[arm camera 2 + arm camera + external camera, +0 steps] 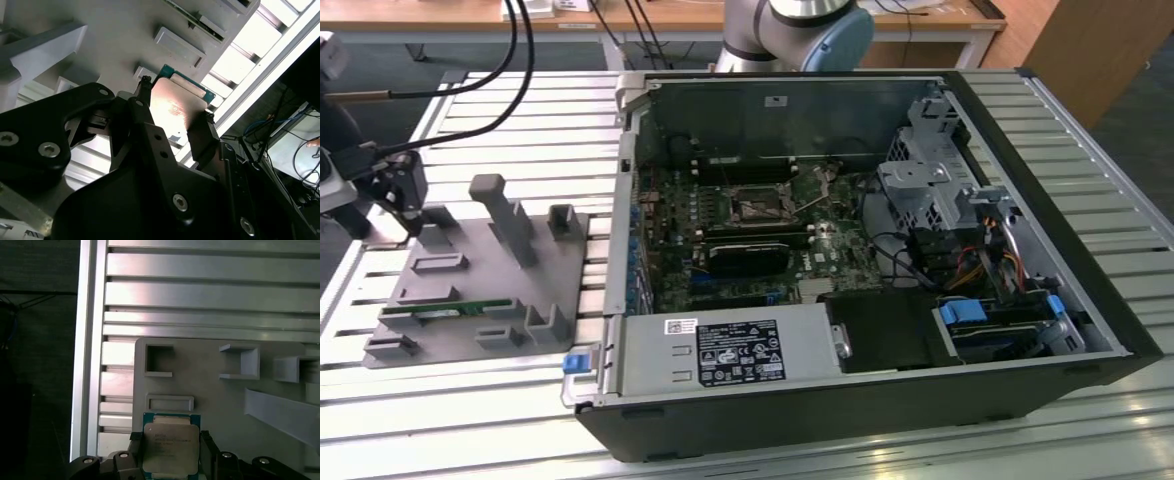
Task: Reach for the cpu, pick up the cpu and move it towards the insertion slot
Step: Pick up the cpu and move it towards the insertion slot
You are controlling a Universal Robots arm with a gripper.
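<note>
Hanging at the exterior view's left, the gripper [403, 205] sits over the far left corner of the grey plastic block [480, 265]. Jaws are clamped on the cpu [171, 447]. In both wrist views the black fingers [144, 102] press its two opposite sides, with the silvery top and a strip of green rim showing. Cannot tell whether the cpu is clear of the block or touching it. A green memory stick [447, 310] lies in the block's near part. Just right of the block, the open computer case [761, 420] lies on the slatted table [520, 110]. The insertion slot [761, 205] is on the board inside the case, dark centre in a metal frame, well apart from the cpu. The arm base [801, 25] stands at the far edge behind the case.
</note>
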